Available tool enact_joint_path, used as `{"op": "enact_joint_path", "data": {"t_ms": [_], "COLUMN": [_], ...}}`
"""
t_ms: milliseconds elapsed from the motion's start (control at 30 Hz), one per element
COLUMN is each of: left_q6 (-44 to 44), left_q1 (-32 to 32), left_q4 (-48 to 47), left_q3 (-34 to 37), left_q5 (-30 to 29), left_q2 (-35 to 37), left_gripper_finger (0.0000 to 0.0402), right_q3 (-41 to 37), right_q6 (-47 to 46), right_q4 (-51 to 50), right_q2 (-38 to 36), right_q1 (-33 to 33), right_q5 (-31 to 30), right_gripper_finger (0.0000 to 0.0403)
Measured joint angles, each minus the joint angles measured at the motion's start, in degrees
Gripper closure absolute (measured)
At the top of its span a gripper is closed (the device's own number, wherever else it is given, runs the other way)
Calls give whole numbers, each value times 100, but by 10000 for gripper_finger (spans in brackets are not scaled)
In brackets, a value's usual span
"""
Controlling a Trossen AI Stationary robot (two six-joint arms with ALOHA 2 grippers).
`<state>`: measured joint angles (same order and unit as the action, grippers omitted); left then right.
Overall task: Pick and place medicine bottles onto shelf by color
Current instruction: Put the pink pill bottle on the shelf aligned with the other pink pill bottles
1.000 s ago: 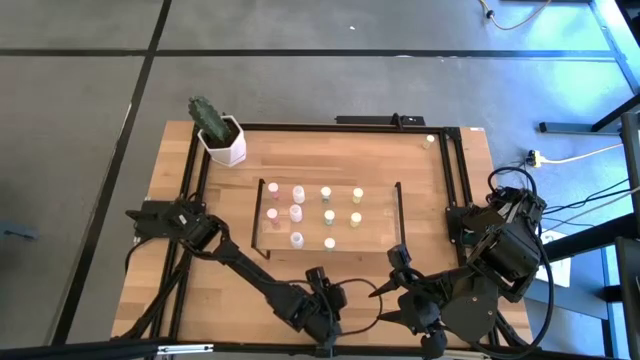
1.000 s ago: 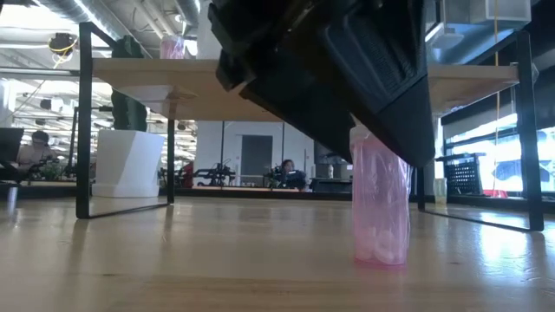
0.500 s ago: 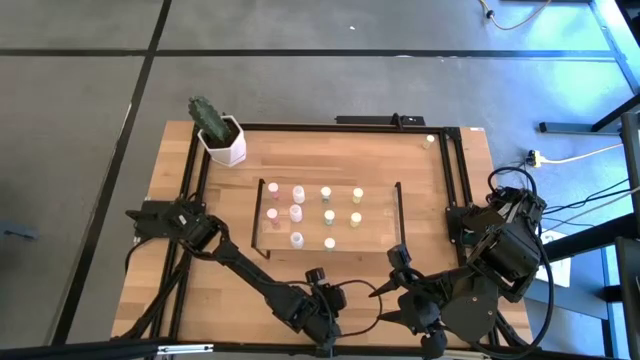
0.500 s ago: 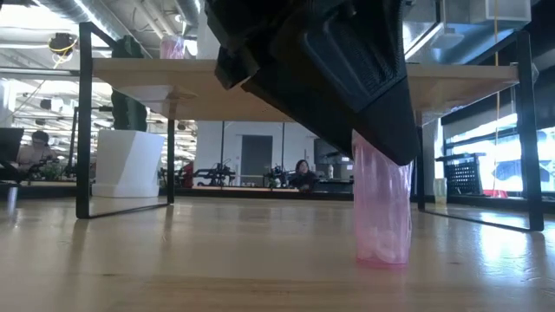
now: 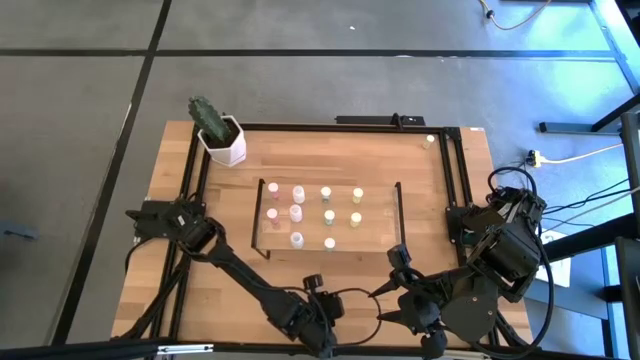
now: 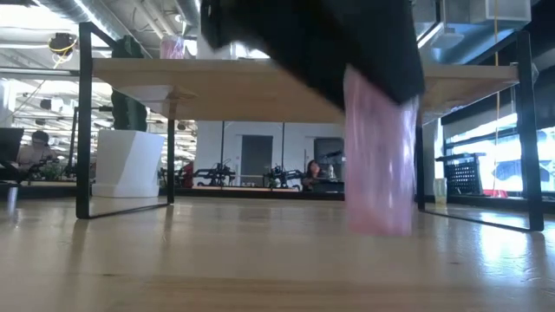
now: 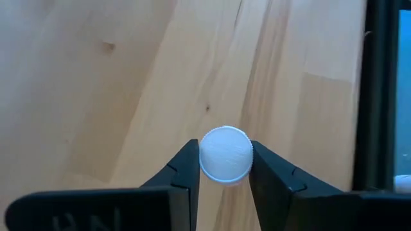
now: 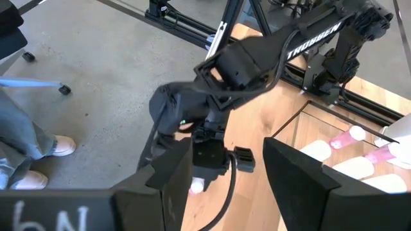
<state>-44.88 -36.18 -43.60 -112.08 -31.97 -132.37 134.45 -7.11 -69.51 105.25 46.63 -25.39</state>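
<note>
The left gripper (image 7: pixel 225 168) has its fingers (image 7: pixel 183 170) closed on the white cap of a pink bottle (image 6: pixel 379 156) (clear of the table (image 5: pixel 420 200)), bottom centre of the high view. The right gripper (image 8: pixel 228 170) waits at lower right, fingers apart, empty. The shelf (image 5: pixel 380 237) lies mid-frame.

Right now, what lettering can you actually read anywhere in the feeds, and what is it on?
"TROSSEN", white letters along the left arm, seen from the right wrist.
Raised marks on the left gripper housing and the right gripper housing: cropped, unreadable.
Pink bottle and shelf: no lettering shows.
</note>
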Motion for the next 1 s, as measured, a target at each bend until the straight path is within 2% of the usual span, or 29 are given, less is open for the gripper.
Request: {"op": "enact_joint_path", "data": {"t_ms": [300,567,633,733,1000], "left_q6": [-431,-606,-683,-1094,-2121], "left_q1": [-110,-322,-362,-426,-704], "left_q4": [-1166,-2415,-2303,-2613,-3803], "left_q3": [-1019,-2289,-2167,-2146,-2145], "left_q5": [-74,-261,-317,-472,-1220], "left_q2": [214,217,423,691,1288], "left_gripper_finger": [315,315,315,315,315], "right_q3": [2,2,2,2,2], "right_q6": [1,2,4,9,9], "right_q4": [12,81,96,117,116], "right_q2": [0,0,0,0,0], "right_q1": [-1,-1,-1,0,-1], "right_q5": [-1,-1,-2,-2,0], "right_gripper_finger": [211,211,211,211,211]}}
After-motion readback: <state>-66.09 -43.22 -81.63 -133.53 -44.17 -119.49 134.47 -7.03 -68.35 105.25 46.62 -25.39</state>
